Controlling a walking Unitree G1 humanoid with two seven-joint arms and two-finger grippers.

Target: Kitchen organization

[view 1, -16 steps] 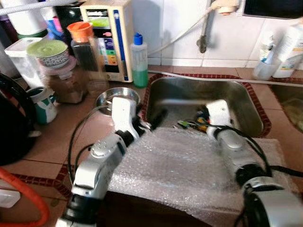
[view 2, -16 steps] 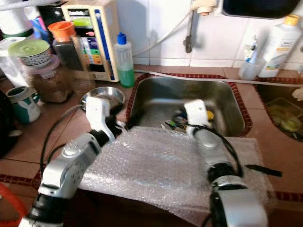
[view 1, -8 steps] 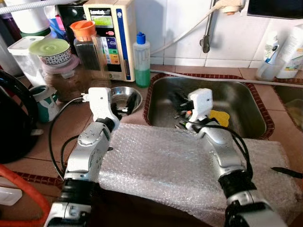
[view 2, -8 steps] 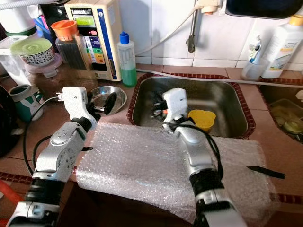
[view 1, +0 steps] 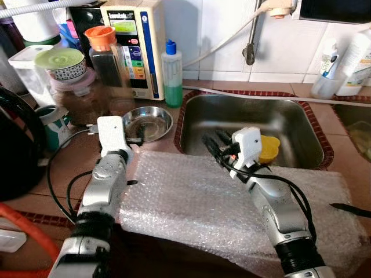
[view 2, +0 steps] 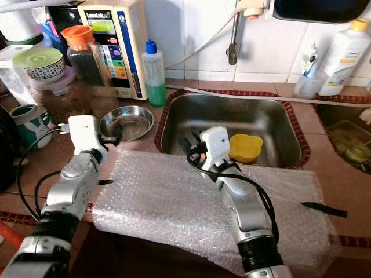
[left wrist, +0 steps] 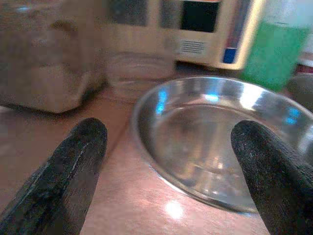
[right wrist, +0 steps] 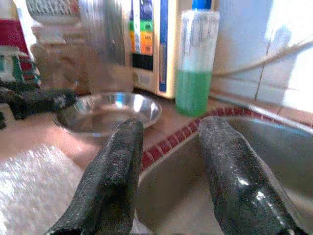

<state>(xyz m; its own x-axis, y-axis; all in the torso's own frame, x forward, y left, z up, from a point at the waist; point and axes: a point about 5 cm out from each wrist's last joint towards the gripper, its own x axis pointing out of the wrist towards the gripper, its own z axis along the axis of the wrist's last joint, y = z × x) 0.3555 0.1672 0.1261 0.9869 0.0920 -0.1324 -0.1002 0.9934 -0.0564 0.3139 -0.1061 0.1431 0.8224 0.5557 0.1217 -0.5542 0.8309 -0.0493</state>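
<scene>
Spanning the front of the counter, a sheet of bubble wrap (view 1: 232,202) is laid flat before the steel sink (view 1: 301,130), the right silver arm reaching over it and the left one off to its left. A yellow sponge-like piece (view 1: 268,149) is seen inside the sink basin, just beyond the right gripper (view 1: 213,146). That gripper is held above the sink's near left corner with its black fingers (right wrist: 115,181) spread and nothing pinched between them. On the tiled counter left of the sink a shallow steel bowl (view 1: 148,122) is set, near a bottle of green liquid (view 1: 172,74) and a beige appliance (view 1: 132,46) by the wall. The left gripper (left wrist: 166,166) is held low just before the bowl, fingers (left wrist: 80,166) wide apart and empty, the bowl's near rim seen between them.
</scene>
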